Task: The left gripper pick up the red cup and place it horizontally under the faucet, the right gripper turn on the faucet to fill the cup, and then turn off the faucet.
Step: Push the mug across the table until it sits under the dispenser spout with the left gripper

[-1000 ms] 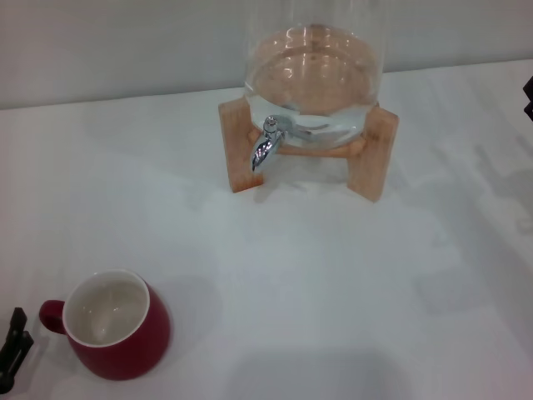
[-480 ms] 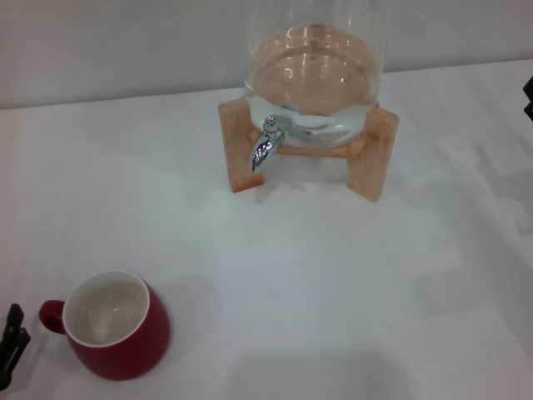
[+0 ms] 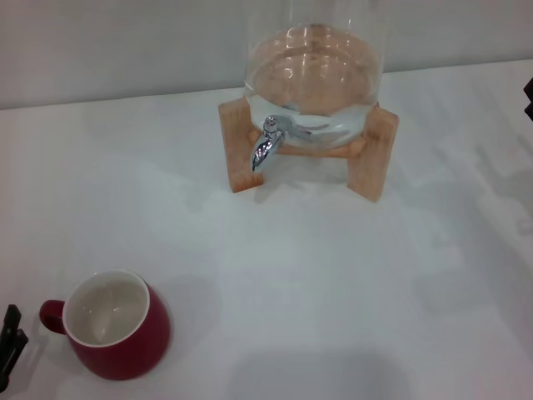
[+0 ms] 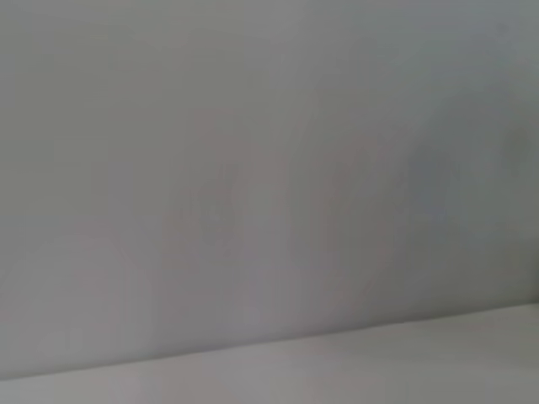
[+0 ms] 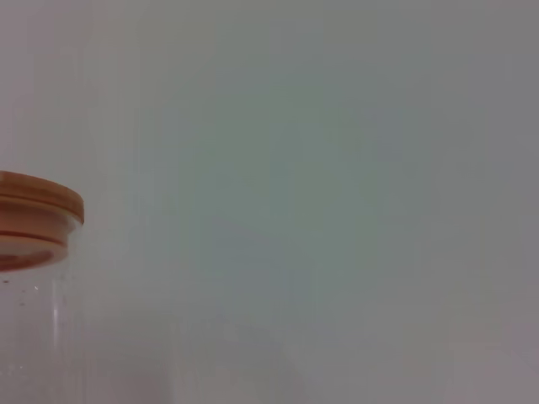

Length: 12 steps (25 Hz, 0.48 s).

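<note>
The red cup [image 3: 117,327] stands upright at the near left of the white table, white inside, its loop handle pointing left. The left gripper [image 3: 10,344] shows only as a black tip at the bottom left edge, just left of the cup's handle. The chrome faucet [image 3: 265,147] points down from the clear glass dispenser [image 3: 314,71] on its wooden stand [image 3: 372,158] at the far middle. The right gripper [image 3: 529,96] shows only as a black sliver at the right edge. The left wrist view shows bare wall and table.
The white table [image 3: 333,283] spreads open between the cup and the dispenser. The dispenser's wooden lid [image 5: 38,206] shows in the right wrist view against a plain grey wall.
The left gripper's black tip has barely moved, still just left of the cup handle. The cup, the faucet and the right gripper have not moved.
</note>
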### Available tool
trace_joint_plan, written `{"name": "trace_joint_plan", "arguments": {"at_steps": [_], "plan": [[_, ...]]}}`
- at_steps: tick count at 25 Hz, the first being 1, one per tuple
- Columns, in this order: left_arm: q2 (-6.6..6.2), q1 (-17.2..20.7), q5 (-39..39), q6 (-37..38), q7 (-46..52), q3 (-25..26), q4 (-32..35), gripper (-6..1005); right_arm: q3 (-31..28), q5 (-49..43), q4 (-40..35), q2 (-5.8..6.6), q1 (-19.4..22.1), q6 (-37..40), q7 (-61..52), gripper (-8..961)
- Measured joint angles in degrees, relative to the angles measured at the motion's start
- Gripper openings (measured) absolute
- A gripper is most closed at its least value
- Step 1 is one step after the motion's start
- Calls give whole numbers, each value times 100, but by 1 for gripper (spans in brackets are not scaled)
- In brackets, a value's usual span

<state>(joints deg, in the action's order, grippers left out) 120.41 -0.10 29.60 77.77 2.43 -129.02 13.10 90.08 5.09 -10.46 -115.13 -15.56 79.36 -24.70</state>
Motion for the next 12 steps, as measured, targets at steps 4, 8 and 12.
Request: {"name": "trace_joint_plan", "arguments": {"at_steps": [4, 8, 12], "plan": [[0, 74, -3, 67, 0, -10, 44, 879, 1, 0, 0, 0, 0, 0, 0, 791], [0, 87, 20, 70, 0, -124, 61, 878, 1, 0, 0, 0, 0, 0, 0, 791], [2, 89, 45, 70, -9, -236, 62, 878, 1, 0, 0, 0, 1, 0, 0, 791]]}}
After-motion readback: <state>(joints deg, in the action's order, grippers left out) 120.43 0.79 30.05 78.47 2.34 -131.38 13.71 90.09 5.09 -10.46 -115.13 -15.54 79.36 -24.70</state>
